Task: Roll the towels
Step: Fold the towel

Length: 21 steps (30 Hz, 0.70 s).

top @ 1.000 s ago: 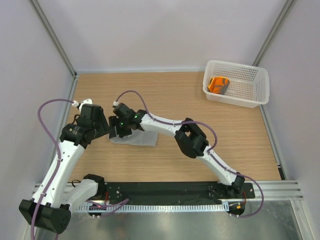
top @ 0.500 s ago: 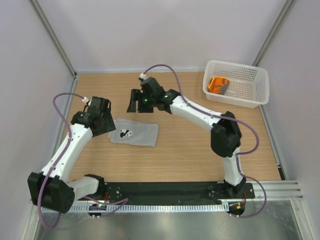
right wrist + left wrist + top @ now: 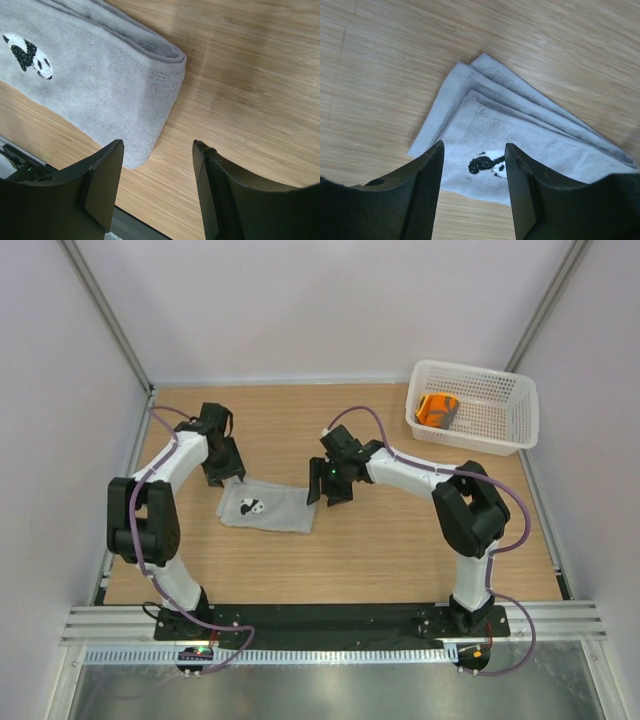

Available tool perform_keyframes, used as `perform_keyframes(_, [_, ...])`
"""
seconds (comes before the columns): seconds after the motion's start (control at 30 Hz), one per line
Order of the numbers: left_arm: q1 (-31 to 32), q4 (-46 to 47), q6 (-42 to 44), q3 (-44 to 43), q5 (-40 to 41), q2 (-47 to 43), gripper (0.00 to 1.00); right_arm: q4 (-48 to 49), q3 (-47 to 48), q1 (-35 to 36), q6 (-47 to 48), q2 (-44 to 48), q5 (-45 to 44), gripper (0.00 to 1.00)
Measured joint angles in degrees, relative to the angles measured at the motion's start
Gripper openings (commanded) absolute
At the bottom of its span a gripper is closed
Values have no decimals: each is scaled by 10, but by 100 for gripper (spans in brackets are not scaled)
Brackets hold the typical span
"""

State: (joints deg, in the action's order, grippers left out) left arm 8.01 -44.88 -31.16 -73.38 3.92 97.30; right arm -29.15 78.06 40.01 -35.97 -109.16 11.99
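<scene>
A light-grey towel [image 3: 268, 508] lies folded flat on the wooden table, a black and white panda mark [image 3: 251, 507] on top. Its stacked layers show in the left wrist view [image 3: 520, 125] and its folded end in the right wrist view [image 3: 100, 85]. My left gripper [image 3: 226, 472] hovers open over the towel's far left corner, fingers [image 3: 422, 195] empty. My right gripper [image 3: 325, 492] hangs open just off the towel's right end, nothing between its fingers [image 3: 102, 185]. An orange towel [image 3: 437, 410] sits rolled in the white basket [image 3: 505, 430].
The white perforated basket stands at the table's far right corner. A black rail [image 3: 330, 618] runs along the near edge by the arm bases. Grey walls close in the table [image 3: 400, 540] on three sides.
Both arms swung quickly: the left gripper came down over the towel's far left corner, the right moved away to the far side, then over to the towel's right end. The towel is uncovered.
</scene>
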Motion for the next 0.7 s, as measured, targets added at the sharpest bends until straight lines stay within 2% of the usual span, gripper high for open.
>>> perform_keyframes(0.2, [-14,3,1,-1,-25,59,48,11,-2,-2,12,0,17,63])
perform_keyframes(0.33, [-14,3,1,-1,-47,85,39,24,-10,-7,16,0,27,63])
perform_keyframes(0.4, [-14,4,0,-1,-55,95,38,29,-16,-8,16,-1,32,63])
perform_keyframes(0.5, [-14,5,-2,0,-59,99,31,42,-27,-9,17,-4,38,62])
perform_keyframes(0.63, [-14,5,-3,0,-61,99,17,62,-52,-10,16,-15,45,61])
perform_keyframes(0.7, [-14,5,-2,-1,-61,102,16,71,-67,-11,14,-18,56,60])
